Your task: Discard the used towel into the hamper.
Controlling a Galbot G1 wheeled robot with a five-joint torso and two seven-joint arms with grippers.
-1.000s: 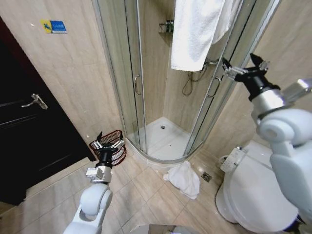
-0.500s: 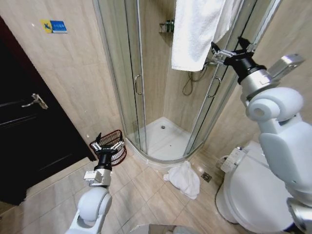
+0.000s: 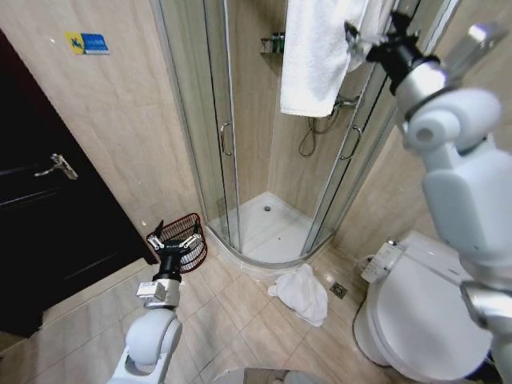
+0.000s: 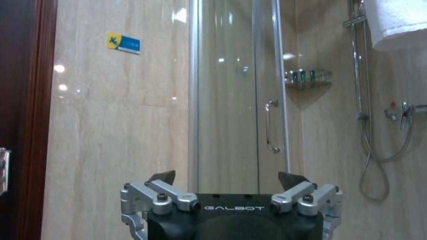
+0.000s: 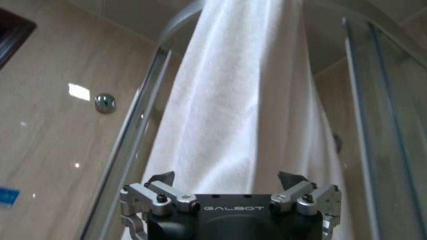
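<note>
Far left: dark wooden door [image 3: 48,216] with a metal lever handle, beige tiled wall with a small blue-yellow sticker [image 3: 88,42]. Left gripper [image 3: 173,240] is held level well above the floor tiles, in the head view overlapping the small dark red-brown woven-bar hamper [image 3: 190,236] in the corner between door and shower; its position is unchanged over the last second, jaws apart, nothing between them, as the left wrist view also shows [image 4: 227,185]. Middle: curved glass shower enclosure [image 3: 228,144] with a long white terry towel [image 3: 316,56] draped over its top rail. On the floor by the shower base lies a crumpled white towel [image 3: 302,292], well apart from the hamper and untouched. Right: right gripper [image 3: 372,38] has risen and swung in from beside the glass to the hanging towel's right edge, near the rail. The right wrist view has its fingers [image 5: 159,180] spread with white cloth directly ahead, not yet pinched. White toilet [image 3: 416,312] at lower right. Judgement: the reach targets the hanging towel, grasp pending; nothing is in the hamper yet, so the task is at an early stage.
</note>
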